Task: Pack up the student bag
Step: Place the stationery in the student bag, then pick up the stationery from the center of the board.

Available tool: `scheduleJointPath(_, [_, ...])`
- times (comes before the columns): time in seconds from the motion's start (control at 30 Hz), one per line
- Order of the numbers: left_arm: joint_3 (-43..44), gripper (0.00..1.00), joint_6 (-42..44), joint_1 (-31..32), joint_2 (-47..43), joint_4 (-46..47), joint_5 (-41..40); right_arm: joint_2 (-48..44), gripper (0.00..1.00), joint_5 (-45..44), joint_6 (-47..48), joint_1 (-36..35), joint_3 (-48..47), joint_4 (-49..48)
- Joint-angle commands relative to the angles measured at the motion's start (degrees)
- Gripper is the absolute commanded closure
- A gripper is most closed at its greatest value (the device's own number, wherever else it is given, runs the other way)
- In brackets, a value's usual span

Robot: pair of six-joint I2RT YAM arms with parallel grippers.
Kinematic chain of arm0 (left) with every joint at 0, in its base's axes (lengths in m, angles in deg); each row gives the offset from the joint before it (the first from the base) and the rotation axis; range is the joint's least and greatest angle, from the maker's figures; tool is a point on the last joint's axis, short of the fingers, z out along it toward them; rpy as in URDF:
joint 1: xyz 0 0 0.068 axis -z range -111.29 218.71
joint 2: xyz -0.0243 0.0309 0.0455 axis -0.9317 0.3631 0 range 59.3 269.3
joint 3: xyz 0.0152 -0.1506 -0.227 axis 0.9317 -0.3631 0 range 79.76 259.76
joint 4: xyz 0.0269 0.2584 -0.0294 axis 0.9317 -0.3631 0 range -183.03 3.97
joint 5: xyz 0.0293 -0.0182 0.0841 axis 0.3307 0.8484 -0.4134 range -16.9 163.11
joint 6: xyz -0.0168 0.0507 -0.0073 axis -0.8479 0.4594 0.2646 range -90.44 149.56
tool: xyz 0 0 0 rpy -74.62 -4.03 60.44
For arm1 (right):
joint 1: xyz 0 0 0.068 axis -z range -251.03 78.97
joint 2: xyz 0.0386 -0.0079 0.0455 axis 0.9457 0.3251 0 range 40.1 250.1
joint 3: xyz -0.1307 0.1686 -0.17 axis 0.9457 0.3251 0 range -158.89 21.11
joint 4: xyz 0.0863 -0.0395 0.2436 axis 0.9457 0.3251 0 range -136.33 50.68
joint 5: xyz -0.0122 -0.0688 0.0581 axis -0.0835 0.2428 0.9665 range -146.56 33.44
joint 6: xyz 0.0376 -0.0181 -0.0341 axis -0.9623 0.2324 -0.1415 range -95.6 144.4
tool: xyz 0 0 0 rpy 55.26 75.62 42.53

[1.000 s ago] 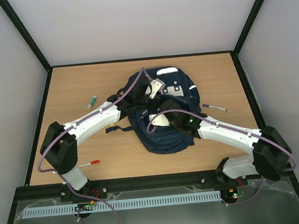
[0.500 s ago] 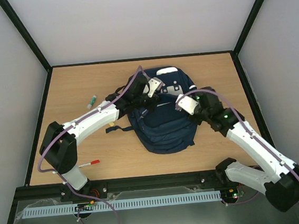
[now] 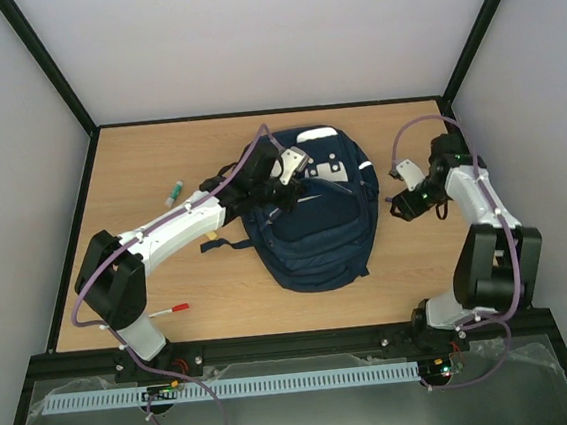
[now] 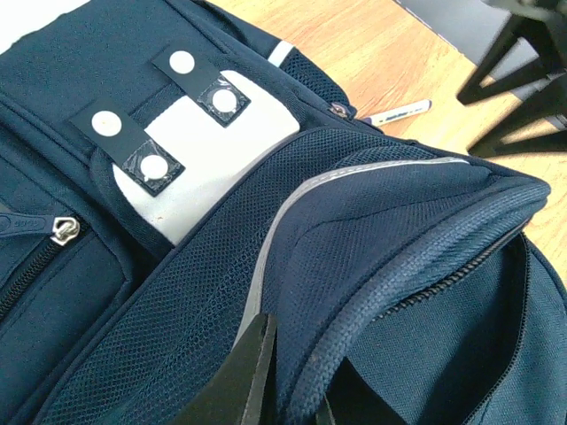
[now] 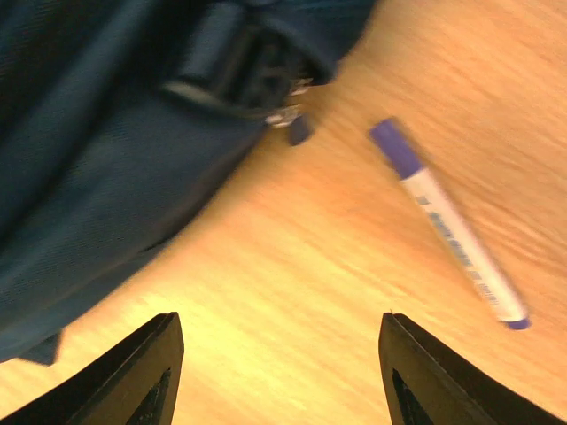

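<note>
Pinching the open rim of the big navy blue fabric backpack (image 4: 372, 257) in the left claw (image 4: 288, 390), holding the right claw (image 5: 279, 354) wide, white purple-capped marker pen (image 5: 452, 226) just ahead-right of it.

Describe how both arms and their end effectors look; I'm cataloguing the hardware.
The left arm and right arm have white link shells and bulky black joint housings, with a purple cable looping along each. The left end effector and right end effector have black, wedge-shaped fingers.
</note>
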Motion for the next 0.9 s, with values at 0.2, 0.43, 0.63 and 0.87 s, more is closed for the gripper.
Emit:
scheduleJointPath(0.2, [2.49, 0.94, -0.36, -1.10, -2.21, 3.08, 3.95, 18.84, 0.41, -5.20, 10.00, 4.95, -17.32, 4.17])
scheduleJointPath(0.43, [2.73, 0.95, -0.27, -1.11, -2.25, 2.69, 4.50, 31.71, 0.48, -12.35, 13.70, 4.95, -25.70, 5.14])
scheduleJointPath(0.63, [2.92, 0.94, -0.55, -1.75, -2.18, 2.45, 4.73, 36.23, 0.50, -12.73, 14.11, 4.26, -27.87, 5.92])
scheduleJointPath(0.87, [2.97, 0.94, -1.96, -2.85, -2.06, 3.00, 6.89, 36.38, 0.51, -12.60, 13.85, 2.68, -25.10, 6.41])
